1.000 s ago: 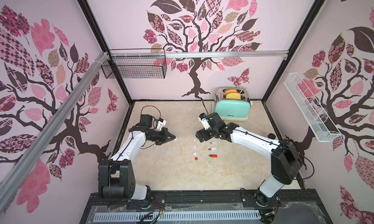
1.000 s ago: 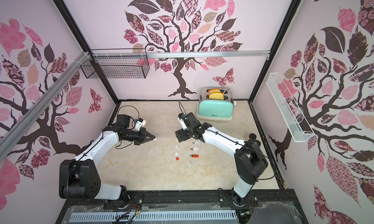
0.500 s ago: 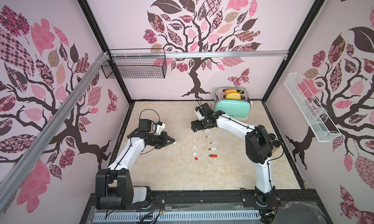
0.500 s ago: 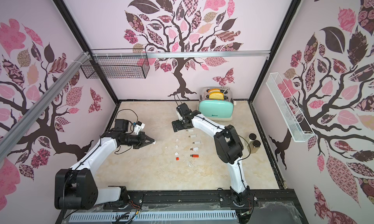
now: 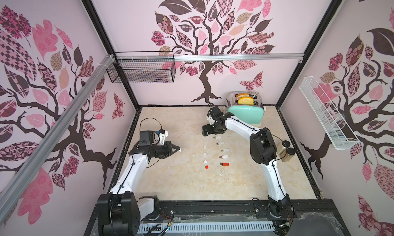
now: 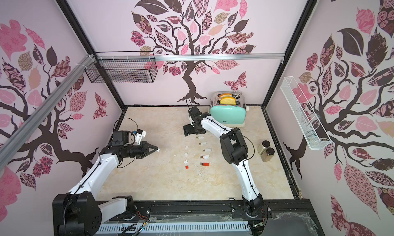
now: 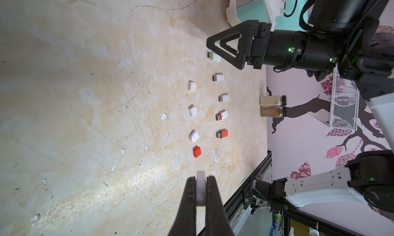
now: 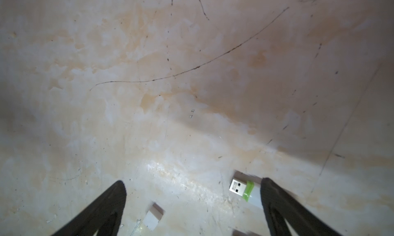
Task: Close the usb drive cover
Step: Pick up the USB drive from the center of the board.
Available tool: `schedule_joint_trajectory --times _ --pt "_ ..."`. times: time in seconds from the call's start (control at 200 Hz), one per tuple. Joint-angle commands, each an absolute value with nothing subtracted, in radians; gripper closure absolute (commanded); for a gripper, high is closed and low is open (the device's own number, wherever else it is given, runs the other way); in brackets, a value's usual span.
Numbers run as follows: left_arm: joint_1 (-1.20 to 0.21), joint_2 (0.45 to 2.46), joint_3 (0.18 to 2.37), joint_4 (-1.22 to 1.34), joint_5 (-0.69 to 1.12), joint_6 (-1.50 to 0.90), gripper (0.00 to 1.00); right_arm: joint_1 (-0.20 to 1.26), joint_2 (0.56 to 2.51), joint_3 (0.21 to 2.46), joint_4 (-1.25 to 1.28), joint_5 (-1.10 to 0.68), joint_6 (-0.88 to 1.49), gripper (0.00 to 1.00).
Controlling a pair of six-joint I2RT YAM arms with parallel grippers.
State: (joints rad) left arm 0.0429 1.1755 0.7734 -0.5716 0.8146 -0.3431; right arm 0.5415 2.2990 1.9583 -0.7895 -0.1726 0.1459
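1. White plastic, light and rigid: the white cap (image 7: 200,189) is a small hollow shell. It is pinched by its flat faces between the left fingers (image 7: 190,194), which are pressed in on it. One end pokes out past the tips, and I cannot tell whether that is the open end. It hangs above the surface (image 5: 181,181), well apart from the rows of parts. It looks smooth, so it would probably twist or squirt out if squeezed off-centre.
2. The green-banded drive (image 8: 245,189) lies flat at the end of the row nearest the toaster (image 5: 245,115), with its bare metal plug exposed. The right fingers (image 8: 113,200) are spread wide and hold nothing. One tip is just beside the drive and hides the rear of its white body.
3. The best hold looks to be across the long sides of the body, behind the green band, which leaves the plug free. The drive is light and will likely skate on the smooth surface if nudged. The plug is stiff, so the cap probably has to go on straight or it will jam.
4. Four more uncapped drives continue the row: two white, one white with red, and a red drive (image 5: 225,164). Beside them lies a column of loose caps, three white and a red cap (image 5: 206,167).
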Motion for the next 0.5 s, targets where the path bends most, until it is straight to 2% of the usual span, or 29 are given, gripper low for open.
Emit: schedule_joint_trajectory --times 0.0,0.365,0.495 --pt "0.054 1.151 0.762 -0.534 0.816 -0.337 1.0 0.519 2.311 1.972 -0.825 -0.206 0.147 0.01" --pt "0.054 1.144 0.745 -0.503 0.838 -0.339 1.0 0.483 2.409 2.059 -0.911 -0.25 0.125 0.01" --pt "0.055 1.128 0.735 -0.491 0.839 -0.339 1.0 0.483 2.372 1.993 -0.875 -0.24 0.126 0.01"
